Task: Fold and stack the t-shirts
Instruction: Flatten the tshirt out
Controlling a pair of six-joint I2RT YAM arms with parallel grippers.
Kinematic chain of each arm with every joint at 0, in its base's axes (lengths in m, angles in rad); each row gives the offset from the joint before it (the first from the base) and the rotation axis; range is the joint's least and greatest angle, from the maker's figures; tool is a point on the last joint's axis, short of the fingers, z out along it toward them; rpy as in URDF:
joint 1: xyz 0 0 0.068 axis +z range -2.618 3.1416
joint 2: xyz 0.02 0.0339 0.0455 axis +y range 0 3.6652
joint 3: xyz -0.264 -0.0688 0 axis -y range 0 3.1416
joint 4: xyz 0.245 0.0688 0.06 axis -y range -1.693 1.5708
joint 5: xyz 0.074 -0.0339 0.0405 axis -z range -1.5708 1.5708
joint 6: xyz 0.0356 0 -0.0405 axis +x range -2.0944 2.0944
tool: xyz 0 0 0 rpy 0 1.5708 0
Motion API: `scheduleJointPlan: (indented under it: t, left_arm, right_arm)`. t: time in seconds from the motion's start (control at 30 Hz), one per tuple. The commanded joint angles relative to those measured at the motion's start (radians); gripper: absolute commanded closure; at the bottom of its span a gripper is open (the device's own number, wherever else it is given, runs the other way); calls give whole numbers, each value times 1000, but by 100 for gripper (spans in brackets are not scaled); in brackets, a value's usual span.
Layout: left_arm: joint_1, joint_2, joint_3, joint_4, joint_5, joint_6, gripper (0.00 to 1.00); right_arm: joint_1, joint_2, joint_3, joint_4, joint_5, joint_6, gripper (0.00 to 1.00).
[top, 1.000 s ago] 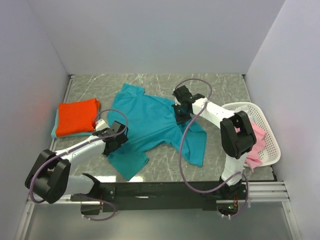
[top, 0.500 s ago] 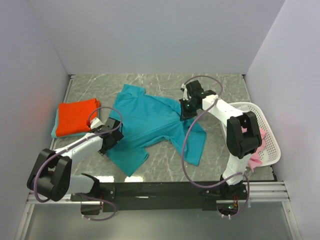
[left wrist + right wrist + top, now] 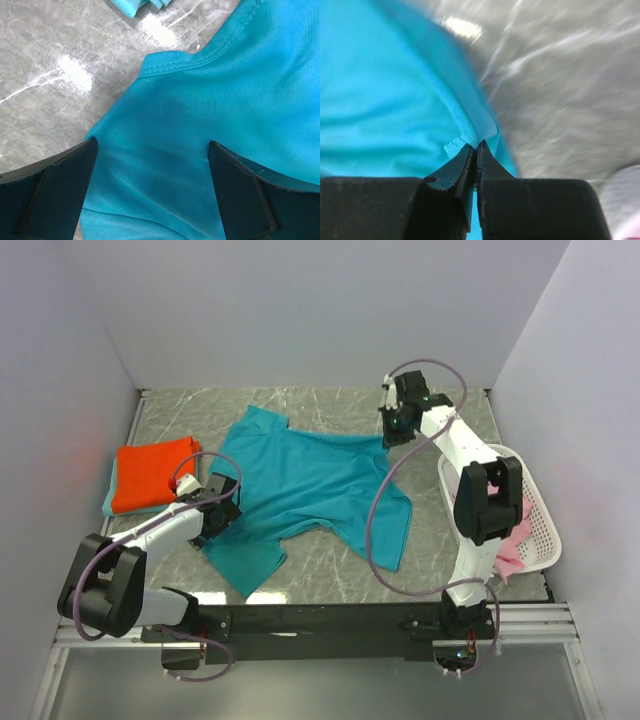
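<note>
A teal-blue t-shirt [image 3: 300,490] lies spread on the grey marbled table. My right gripper [image 3: 393,432] is at its far right corner, shut on a pinched fold of its edge [image 3: 477,145]; the shirt [image 3: 380,90] fills the left of the right wrist view. My left gripper [image 3: 222,502] is open over the shirt's left sleeve, with teal cloth [image 3: 200,110] lying between the wide-apart fingers and the gripper [image 3: 150,175] holding nothing. An orange-red shirt [image 3: 155,472] lies folded at the left on a light teal one [image 3: 108,502]. A pink shirt [image 3: 515,540] lies in the basket.
The white mesh basket [image 3: 530,490] stands at the right edge, close to the right arm. White walls close the table in at the left, back and right. Bare table [image 3: 330,405] shows behind the shirt and in front of it [image 3: 320,565].
My right gripper has moved back and to the right, pulling the shirt's edge with it and stretching the cloth flatter. My left gripper has shifted a little to the left over the sleeve.
</note>
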Motion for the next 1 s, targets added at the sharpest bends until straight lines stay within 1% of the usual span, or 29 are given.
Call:
scheduleJointPlan:
  t: [0.0, 0.03, 0.07, 0.1, 0.13, 0.2, 0.23, 0.27, 0.3, 0.33, 0.37, 0.4, 0.43, 0.47, 0.5, 0.53, 0.57, 0.6, 0.63, 0.67, 0.7, 0.73, 0.77, 0.8, 0.83, 0.87, 0.9, 0.93, 0.97]
  left_arm:
    - [8, 10, -6, -28, 15, 22, 1]
    - [6, 5, -8, -24, 15, 24, 1]
    - [8, 1, -9, -18, 16, 28, 1]
    - [8, -7, -11, -12, 21, 38, 0]
    - [8, -9, -11, -2, 21, 42, 0]
    - [8, -12, -8, 8, 32, 56, 1]
    - [8, -12, 0, 14, 35, 61, 0]
    - [8, -10, 5, 14, 35, 62, 1]
    - [6, -12, 11, 12, 36, 67, 0]
    - [6, -13, 24, 11, 38, 70, 1]
    - [6, -18, 29, 15, 42, 73, 1]
    - [6, -30, 37, 20, 52, 84, 1]
    - [6, -38, 41, 22, 55, 88, 0]
    - [6, -50, 43, 25, 59, 90, 1]
    - [5, -71, 51, 29, 64, 97, 1]
    - [5, -84, 55, 32, 78, 101, 1]
    - [5, -94, 58, 46, 88, 105, 1]
    - [2, -119, 66, 52, 99, 120, 1]
    - [0, -130, 72, 60, 116, 127, 1]
    - [-3, -140, 78, 66, 121, 130, 1]
    - [-9, -156, 95, 78, 122, 134, 1]
    - [-12, -160, 103, 89, 124, 137, 1]
    - [-13, -163, 112, 100, 128, 143, 1]
    - [-15, -156, 142, 112, 133, 151, 1]
    - [-17, -150, 158, 120, 137, 156, 0]
    - [-20, -124, 193, 129, 145, 173, 0]
    - [-21, -107, 213, 143, 151, 179, 1]
    - [-21, -87, 234, 143, 156, 185, 1]
    - [-23, -66, 257, 144, 164, 197, 1]
  right_arm:
    - [-55, 87, 164, -30, 197, 38, 95]
    - [-66, 111, 231, -38, 228, 58, 95]
    - [-74, 160, 266, -44, 291, 61, 95]
    - [-90, 186, 297, -52, 314, 64, 95]
    - [-100, 215, 369, -55, 337, 67, 95]
    - [-117, 306, 444, -50, 382, 75, 94]
    - [-133, 378, 540, -59, 426, 92, 94]
    - [-141, 412, 601, -75, 438, 104, 90]
    - [-146, 449, 662, -117, 440, 109, 68]
    - [-152, 481, 773, -138, 434, 112, 58]
    - [-150, 513, 811, -153, 420, 100, 52]
    - [-149, 513, 831, -171, 385, 94, 43]
    - [-144, 500, 821, -168, 367, 91, 39]
    - [-141, 445, 787, -156, 351, 86, 37]
    - [-134, 408, 744, -126, 343, 81, 31]
    - [-124, 370, 660, -116, 345, 65, 30]
    - [-102, 290, 621, -109, 348, 54, 29]
    - [-88, 250, 551, -106, 354, 52, 28]
    - [-71, 172, 514, -107, 369, 57, 28]
    - [-36, 130, 471, -109, 382, 63, 28]
    - [-10, 86, 372, -101, 404, 77, 28]
    - [13, -3, 312, -87, 446, 116, 28]
    - [36, -48, 250, -75, 467, 142, 27]
    - [90, -91, 128, -48, 472, 171, 27]
    - [112, -168, 66, -34, 446, 228, 26]
    - [138, -209, 4, 12, 426, 259, 26]
    - [179, -247, -129, 41, 409, 284, 26]
    - [202, -314, -194, 69, 390, 329, 26]
    - [221, -347, -256, 94, 368, 356, 25]
